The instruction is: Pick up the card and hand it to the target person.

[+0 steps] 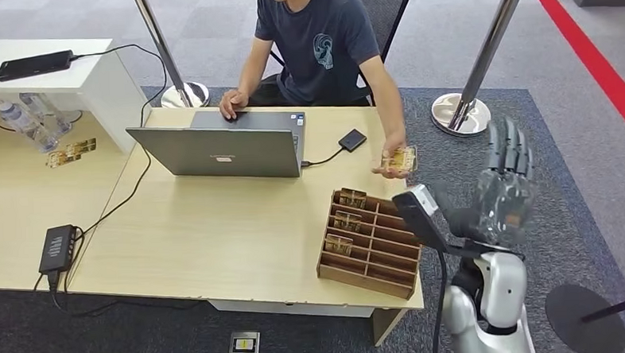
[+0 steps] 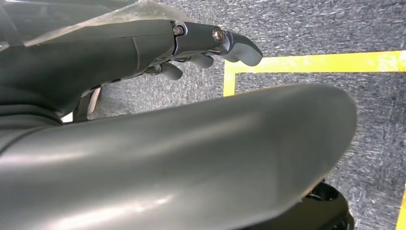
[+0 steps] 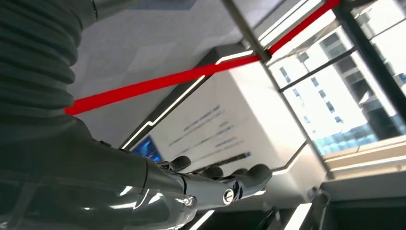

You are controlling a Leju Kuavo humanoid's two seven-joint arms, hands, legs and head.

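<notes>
A seated person in a dark T-shirt holds a gold-patterned card (image 1: 398,160) in one hand over the table's far right corner. My right hand (image 1: 507,176) is raised beside the table's right edge, right of that card, fingers straight and apart, holding nothing; in the right wrist view my right hand (image 3: 210,184) points up toward the ceiling. A wooden slotted rack (image 1: 372,257) on the table's near right carries more cards (image 1: 347,220). My left hand (image 2: 143,43) hangs over grey carpet with nothing in it, its fingers loosely apart.
A grey laptop (image 1: 224,148) sits before the person, with a small black box (image 1: 352,140) wired to it. A power brick (image 1: 57,247) lies at the table's left edge. Two stanchion bases (image 1: 459,113) stand behind. A card (image 1: 243,347) lies on the floor.
</notes>
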